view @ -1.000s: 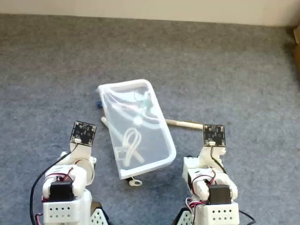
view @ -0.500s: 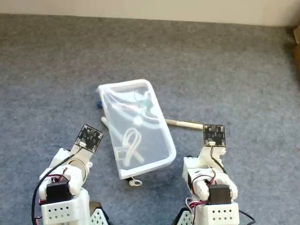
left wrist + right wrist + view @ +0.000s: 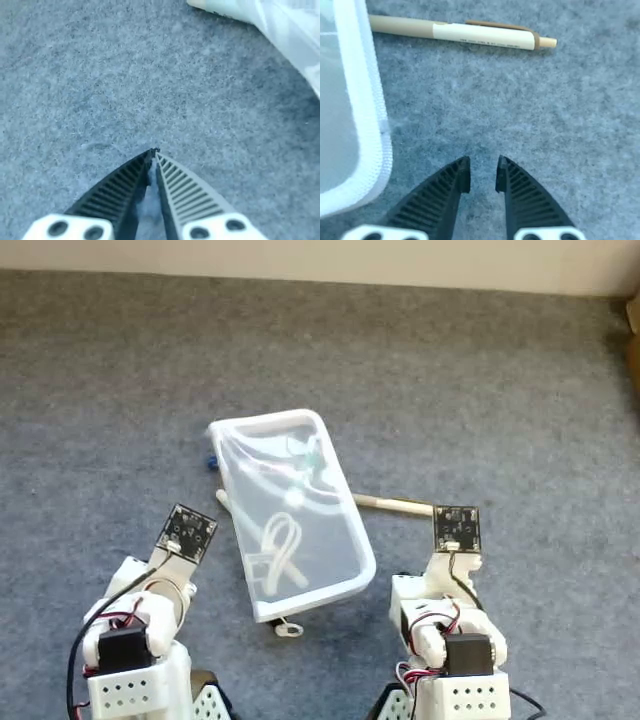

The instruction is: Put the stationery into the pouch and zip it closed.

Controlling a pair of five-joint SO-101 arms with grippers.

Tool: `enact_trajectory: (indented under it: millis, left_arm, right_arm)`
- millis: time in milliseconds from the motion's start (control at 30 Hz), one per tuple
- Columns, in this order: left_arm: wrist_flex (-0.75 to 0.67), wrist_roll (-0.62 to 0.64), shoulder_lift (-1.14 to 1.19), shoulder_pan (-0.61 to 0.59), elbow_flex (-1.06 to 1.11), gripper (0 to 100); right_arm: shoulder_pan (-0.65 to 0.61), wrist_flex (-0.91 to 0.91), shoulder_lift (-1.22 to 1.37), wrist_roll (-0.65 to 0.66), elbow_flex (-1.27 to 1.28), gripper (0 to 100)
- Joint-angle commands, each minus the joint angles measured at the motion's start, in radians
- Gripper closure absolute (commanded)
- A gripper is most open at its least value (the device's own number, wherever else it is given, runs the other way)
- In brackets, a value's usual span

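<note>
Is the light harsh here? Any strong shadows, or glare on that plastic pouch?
High view: soft, even light; the pouch shows a pale sheen, no hard glare. Right wrist view: the pen casts a thin, soft shadow on the carpet. Left wrist view: the carpet darkens faintly beside the pouch's edge.
</note>
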Motion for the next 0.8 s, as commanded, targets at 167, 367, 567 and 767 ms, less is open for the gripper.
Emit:
enact_trajectory:
  millis: [167, 367, 567, 767]
  left_arm:
    - [-0.057, 0.012, -0.005, -0.090, -0.012, 99]
    - [-0.055, 0.012, -0.005, -0.091, -0.010, 99]
    - [-0.057, 0.012, -0.005, -0.105, -0.010, 99]
    - [-0.058, 0.012, -0.005, -0.154, -0.010, 99]
  right_arm:
    - [-0.067, 0.059, 0.001, 0.012, -0.232, 99.1]
    - [-0.193, 0.061, 0.002, 0.006, -0.297, 99.5]
    - [-0.222, 0.065, 0.002, 0.006, -0.348, 99.5]
    - [-0.222, 0.065, 0.073, 0.006, -0.441, 99.5]
